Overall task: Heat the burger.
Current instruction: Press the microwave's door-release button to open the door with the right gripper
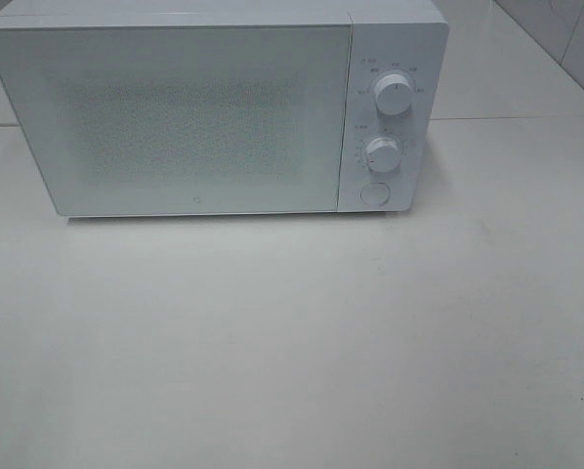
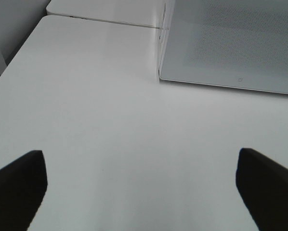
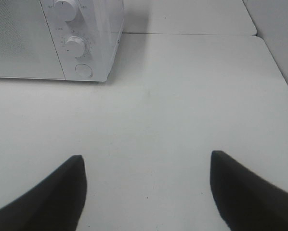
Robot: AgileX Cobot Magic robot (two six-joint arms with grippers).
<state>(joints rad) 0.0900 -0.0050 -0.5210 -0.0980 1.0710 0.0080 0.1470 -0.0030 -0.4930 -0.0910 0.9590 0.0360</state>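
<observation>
Presently, the left gripper (image 2: 139,153) stands with its jaws spread wide and nothing between them, only bare table (image 2: 96,120) below. The right gripper (image 3: 146,156) is likewise parted and empty. Neither touches anything, and neither arm shows in the high view.

Moving outward, we find the left gripper on the near side of the microwave (image 1: 175,107), facing its left front corner. The right gripper is also on the near side and faces the control panel at the microwave's right end. On that panel we note an upper knob (image 1: 394,95), a lower knob (image 1: 382,153) and, lowest of the three, a round button (image 1: 374,192). The door (image 1: 175,117) is shut, and its speckled pane lets us see nothing inside.

We cannot find the burger in any view. It is not on the visible table, and whether it lies behind the door we cannot tell.

In our judgement the burger will be light, soft and easily crushed, with stacked layers liable to slide apart. We advise taking hold across the sides, low enough to catch both bun halves, with gentle closure and a level carry. We judge that the door must be opened first, probably by the round button.
</observation>
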